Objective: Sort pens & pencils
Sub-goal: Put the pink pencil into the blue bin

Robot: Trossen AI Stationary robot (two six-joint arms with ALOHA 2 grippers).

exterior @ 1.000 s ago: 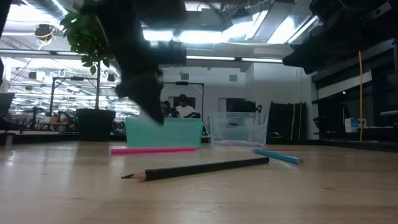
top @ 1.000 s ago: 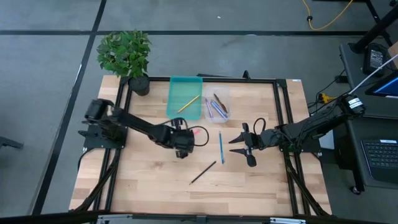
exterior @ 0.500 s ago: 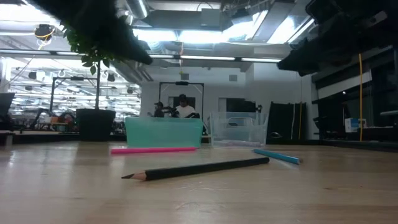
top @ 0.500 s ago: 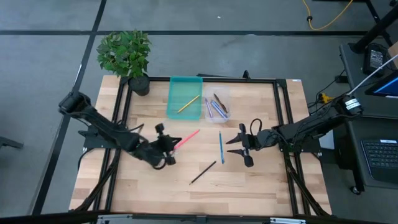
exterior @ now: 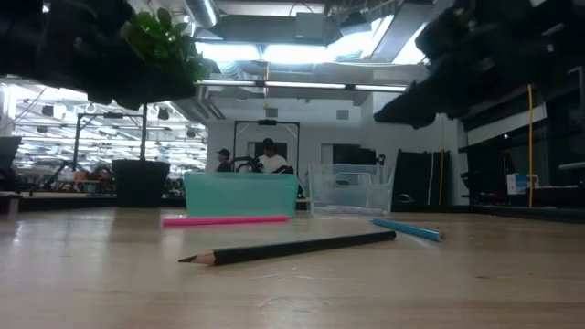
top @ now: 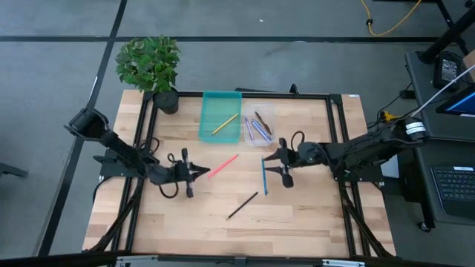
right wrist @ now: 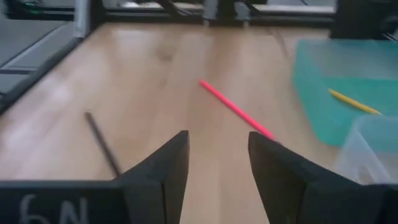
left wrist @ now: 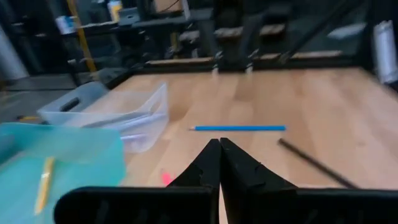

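Three loose sticks lie flat on the wooden table: a pink one (top: 223, 166), a blue one (top: 263, 176) and a dark pencil (top: 242, 205). My left gripper (top: 199, 172) is shut and empty, held level just left of the pink stick's near end, pointing toward the right edge. My right gripper (top: 269, 165) is open and empty, hanging above the blue stick's far end and pointing left toward the pink stick (right wrist: 236, 109). At the far edge, a teal tray (top: 220, 111) holds a yellow pencil (top: 225, 123). A clear tray (top: 260, 126) beside it holds several sticks.
A potted plant (top: 152, 67) stands at the far left corner. A black frame rail (top: 334, 141) runs along the table's edges. Bare wood lies along the near half of the table. People sit in the room beyond the far edge (exterior: 265, 157).
My left gripper has drawn back from over the pink stick toward the table's left edge. It has tipped from pointing down to about level and has stayed shut. My right gripper has moved toward the left over the blue stick, still open. The sticks have stayed where they were.
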